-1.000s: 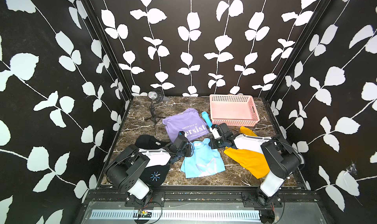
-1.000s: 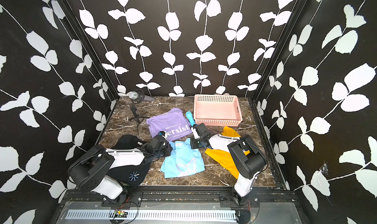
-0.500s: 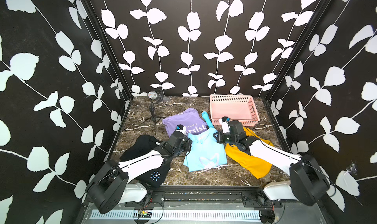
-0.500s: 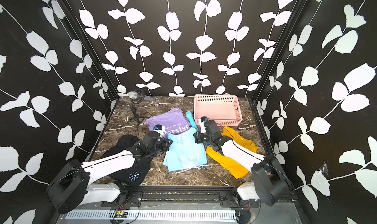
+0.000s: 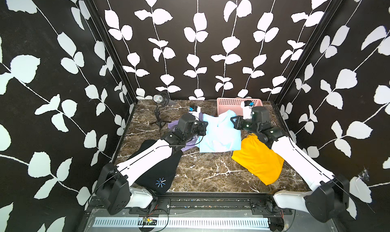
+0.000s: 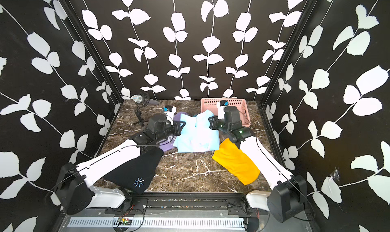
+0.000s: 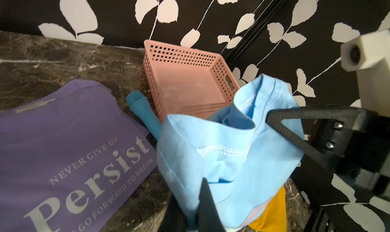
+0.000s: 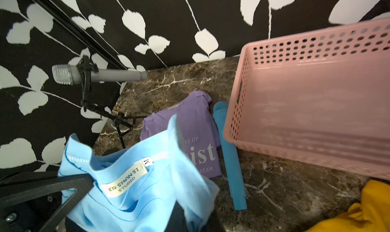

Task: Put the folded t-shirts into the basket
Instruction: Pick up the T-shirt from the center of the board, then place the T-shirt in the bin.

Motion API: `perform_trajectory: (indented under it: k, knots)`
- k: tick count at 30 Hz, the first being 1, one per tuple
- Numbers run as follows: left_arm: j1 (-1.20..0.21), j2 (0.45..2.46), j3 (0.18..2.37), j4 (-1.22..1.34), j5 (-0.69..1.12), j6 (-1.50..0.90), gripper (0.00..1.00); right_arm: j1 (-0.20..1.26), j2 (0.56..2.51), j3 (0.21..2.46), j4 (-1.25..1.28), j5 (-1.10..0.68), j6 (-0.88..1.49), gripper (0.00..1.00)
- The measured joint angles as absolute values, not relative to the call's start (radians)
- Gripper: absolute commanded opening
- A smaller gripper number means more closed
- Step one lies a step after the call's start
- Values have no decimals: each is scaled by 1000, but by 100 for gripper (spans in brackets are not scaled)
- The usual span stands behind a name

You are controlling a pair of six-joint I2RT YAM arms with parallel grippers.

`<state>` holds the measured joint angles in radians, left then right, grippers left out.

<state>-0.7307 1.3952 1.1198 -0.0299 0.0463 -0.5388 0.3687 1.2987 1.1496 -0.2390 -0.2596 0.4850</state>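
Observation:
Both grippers hold the light blue t-shirt (image 5: 219,133) (image 6: 198,136) up off the table, just in front of the pale pink basket (image 5: 232,103) (image 6: 211,103). My left gripper (image 5: 203,125) (image 7: 200,199) is shut on its left edge. The right gripper (image 5: 233,120) (image 8: 183,212) is shut on its right edge. The basket (image 7: 185,83) (image 8: 316,104) has nothing in it. The lilac "Persist" t-shirt (image 7: 63,136) (image 8: 190,119) lies flat beneath the left arm. A mustard-yellow t-shirt (image 5: 257,159) lies front right, and the black t-shirt (image 5: 160,174) front left.
A teal-blue cylinder (image 8: 230,163) (image 7: 145,112) lies on the marble table between the lilac shirt and the basket's side wall. A grey microphone (image 5: 161,99) (image 8: 84,74) on a small tripod stands at the back left corner. Patterned walls close in three sides.
Both arms have stretched toward the back and carried the light blue shirt up off the table, from the middle to the basket's front edge. The other shirts have stayed put.

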Motion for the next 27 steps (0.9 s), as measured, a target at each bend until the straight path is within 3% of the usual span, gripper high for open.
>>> perform_trajectory:
  k: [12, 27]
  knots:
    - [-732, 1789, 1626, -165, 97, -443, 0, 184, 1474, 1433, -393, -262, 416, 0]
    - [-732, 2320, 2286, -305, 145, -318, 0, 107, 1682, 1636, -460, 10, 275, 0]
